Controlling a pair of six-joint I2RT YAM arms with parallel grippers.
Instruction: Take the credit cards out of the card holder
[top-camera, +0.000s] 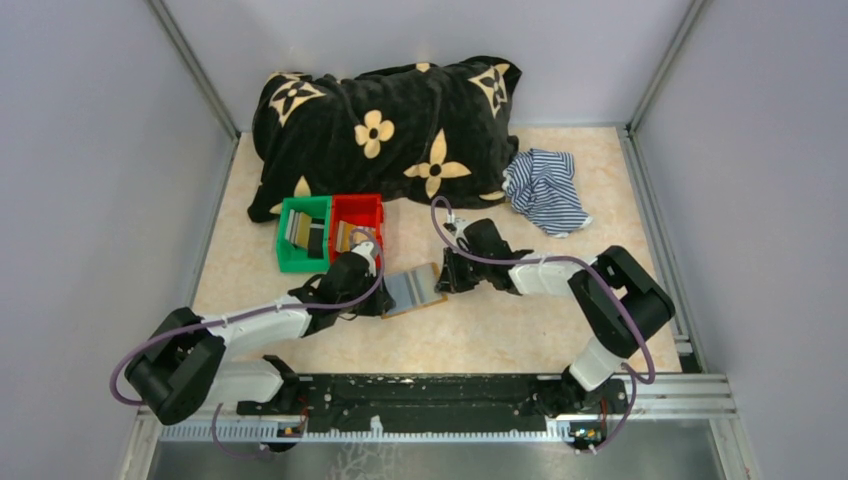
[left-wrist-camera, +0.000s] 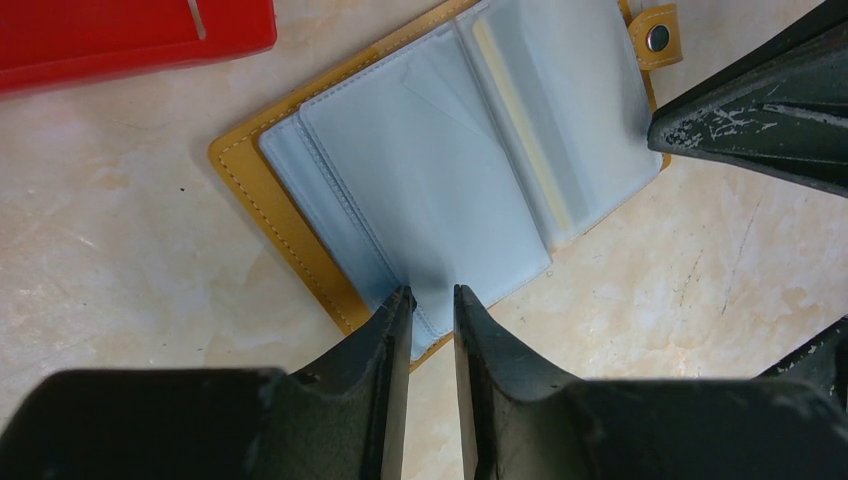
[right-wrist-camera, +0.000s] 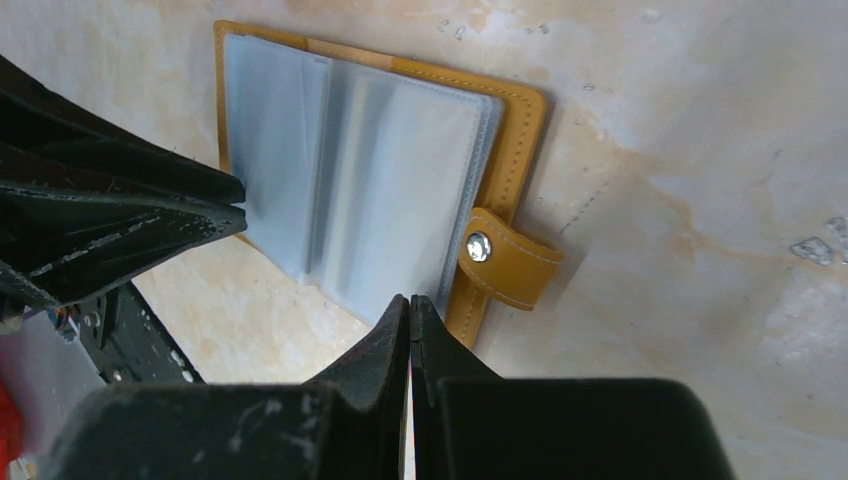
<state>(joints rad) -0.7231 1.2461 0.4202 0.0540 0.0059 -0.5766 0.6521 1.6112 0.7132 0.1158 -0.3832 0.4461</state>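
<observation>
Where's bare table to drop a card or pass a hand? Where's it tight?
Free: table strip between card holder and base rail; strip between green bin and left wall; patch between striped cloth and right arm. Tight: around the card holder, left pincer and right pincer at its edges, red bin close by.

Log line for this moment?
card holder open on table | left tool open at its edge | right tool shut, by snap tab

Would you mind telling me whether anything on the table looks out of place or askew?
Nothing is spilled or damaged. The card holder lies open and askew between the arms, and a striped cloth sits crumpled at the far right.
</observation>
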